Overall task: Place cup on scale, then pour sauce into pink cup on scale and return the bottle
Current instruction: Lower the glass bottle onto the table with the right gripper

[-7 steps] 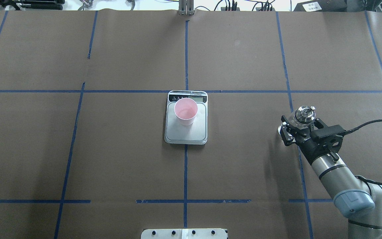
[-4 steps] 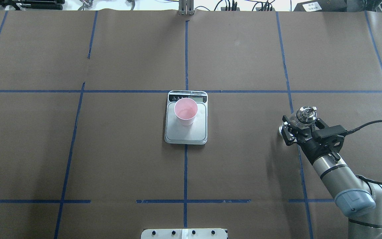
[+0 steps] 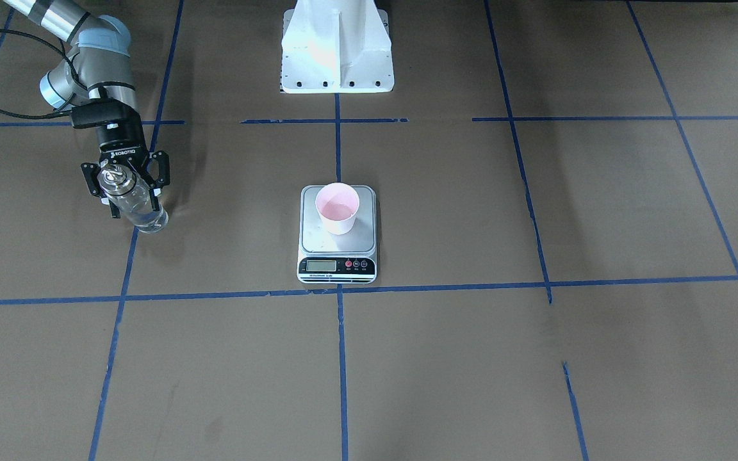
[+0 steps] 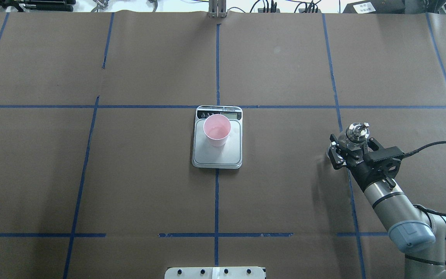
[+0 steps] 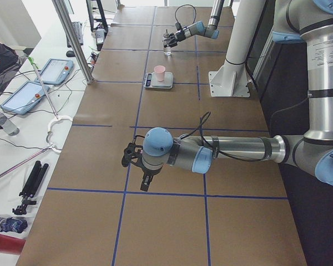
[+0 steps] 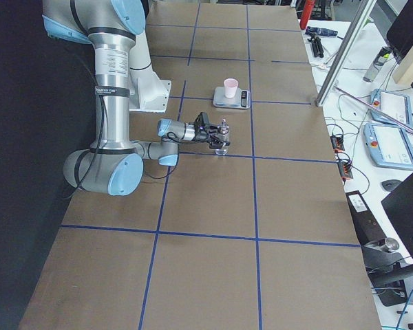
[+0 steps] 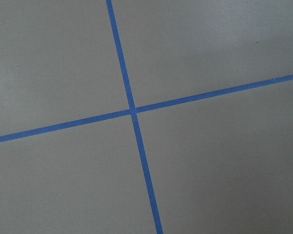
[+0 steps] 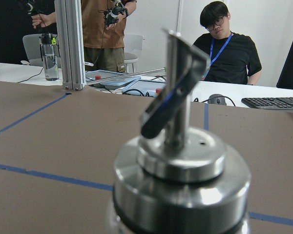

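Bright, diffuse light throws soft shadows on the brown paper-covered table [image 4: 285,193]. The shiny silver metal pour-spout cap [image 8: 180,161] looms soft-focused in the right wrist view (background sharper).

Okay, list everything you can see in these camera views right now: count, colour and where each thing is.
cup: one, pale pink, upright on the scale.
scale: one, silver-grey with black strip, table centre.
bottles: two, one clear glass, silver spout, on the robot's right side, the other on the side bench.
table: one, brown cover, blue tape grid.
tablets: two, grey-blue, side bench.
seated person: one, black shirt, beyond the table.
standing person: one, brown top, beside them.
robot base: one, white, robot's edge.
right gripper: one, black, shut on the bottle.
left gripper: one, black, over bare table; open or shut unclear.
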### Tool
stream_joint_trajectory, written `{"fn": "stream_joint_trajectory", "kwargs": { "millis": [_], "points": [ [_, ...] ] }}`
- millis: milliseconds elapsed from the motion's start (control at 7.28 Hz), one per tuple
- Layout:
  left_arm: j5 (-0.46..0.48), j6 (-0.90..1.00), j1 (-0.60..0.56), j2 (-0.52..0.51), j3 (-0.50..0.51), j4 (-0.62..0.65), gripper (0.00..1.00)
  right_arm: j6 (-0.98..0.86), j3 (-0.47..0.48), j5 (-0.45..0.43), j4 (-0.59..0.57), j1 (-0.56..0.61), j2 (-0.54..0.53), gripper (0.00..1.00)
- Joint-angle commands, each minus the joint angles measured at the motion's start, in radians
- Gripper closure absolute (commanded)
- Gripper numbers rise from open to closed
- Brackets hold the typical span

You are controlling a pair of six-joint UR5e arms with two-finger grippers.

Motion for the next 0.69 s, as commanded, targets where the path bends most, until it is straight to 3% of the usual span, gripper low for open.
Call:
{"fn": "stream_joint_trajectory", "kwargs": {
  "millis": [0,550],
  "points": [
    [0.000,-0.001,0.000,-0.001,0.002,0.000,0.00,-0.005,-0.003,-0.011,0.001,-0.001,0.008,0.00],
    [0.000,-0.005,0.002,-0.007,0.002,0.000,0.00,-0.005,-0.005,-0.010,0.002,-0.001,0.008,0.00]
  ]
}}
